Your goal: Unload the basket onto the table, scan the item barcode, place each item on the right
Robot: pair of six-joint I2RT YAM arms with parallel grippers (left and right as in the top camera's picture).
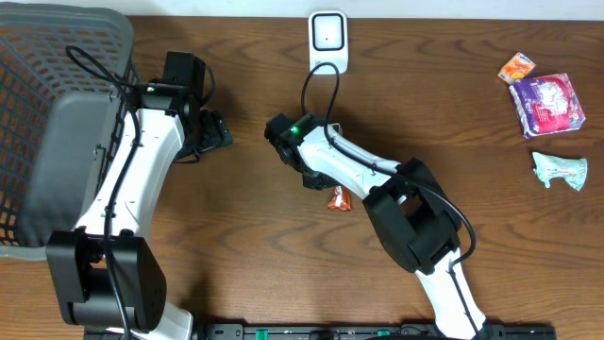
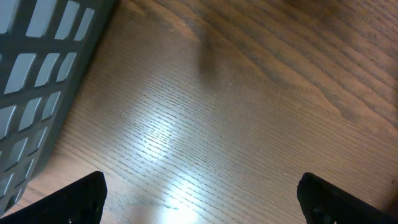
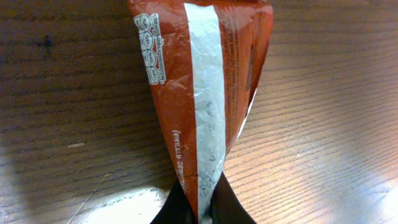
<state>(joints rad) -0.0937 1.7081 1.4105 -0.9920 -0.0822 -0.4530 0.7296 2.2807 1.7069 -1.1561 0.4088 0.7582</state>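
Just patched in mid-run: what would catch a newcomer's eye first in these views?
The orange packet fills the right wrist view, pinched at one end by the shut right gripper. Overhead, the white scanner sits at the middle of the table's far edge. A large grey basket takes up the left side, with the left gripper open over bare wood beside it.

- Grey basket (image 1: 57, 113) hogs the left side; the left arm (image 1: 132, 179) runs right along its wall.
- Scanner (image 1: 327, 38) at the far edge, the right arm's own cable (image 1: 305, 90) looping below it.
- Open wood on the table (image 1: 245, 227) between both arms.
- Purple pack (image 1: 547, 102), orange sachet (image 1: 516, 67) and teal wrapper (image 1: 559, 170) crowd the far right, well apart from the arms.
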